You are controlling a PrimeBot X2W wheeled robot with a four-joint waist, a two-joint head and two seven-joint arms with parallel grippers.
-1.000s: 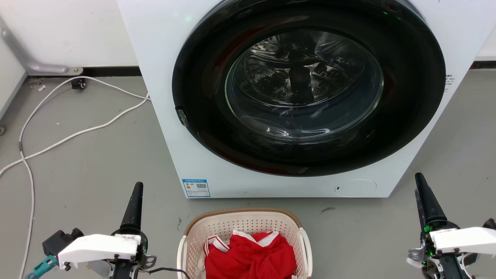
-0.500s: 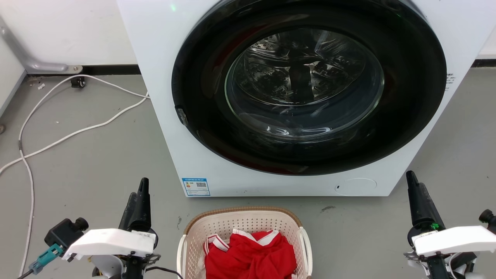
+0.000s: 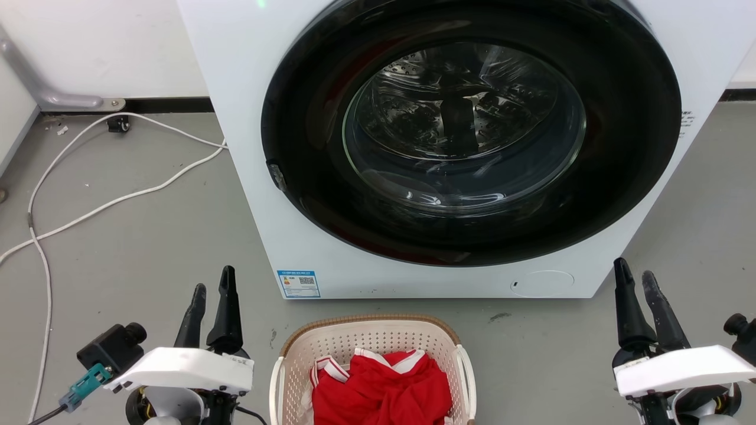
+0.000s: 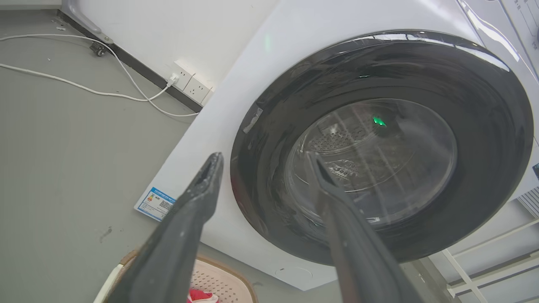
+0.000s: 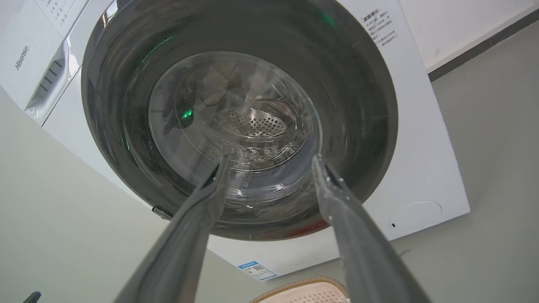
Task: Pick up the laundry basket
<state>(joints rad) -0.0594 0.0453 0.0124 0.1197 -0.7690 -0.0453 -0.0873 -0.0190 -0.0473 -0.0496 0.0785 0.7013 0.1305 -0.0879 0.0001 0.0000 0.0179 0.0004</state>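
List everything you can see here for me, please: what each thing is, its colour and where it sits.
washing machine: one, white with a round black door, standing on the floor straight ahead, door shut
label: one, blue and white, lower left corner of the machine's front
laundry basket: one, cream-white with a brown rim, on the floor in front of the machine
garment: one, red with white trim, crumpled inside the basket
cables: at least two, white, trailing over the grey floor left of the machine
wall sockets: two, white, low on the wall beside the machine
left gripper: one, dark fingers, open, left of the basket
right gripper: one, dark fingers, open, right of the basket
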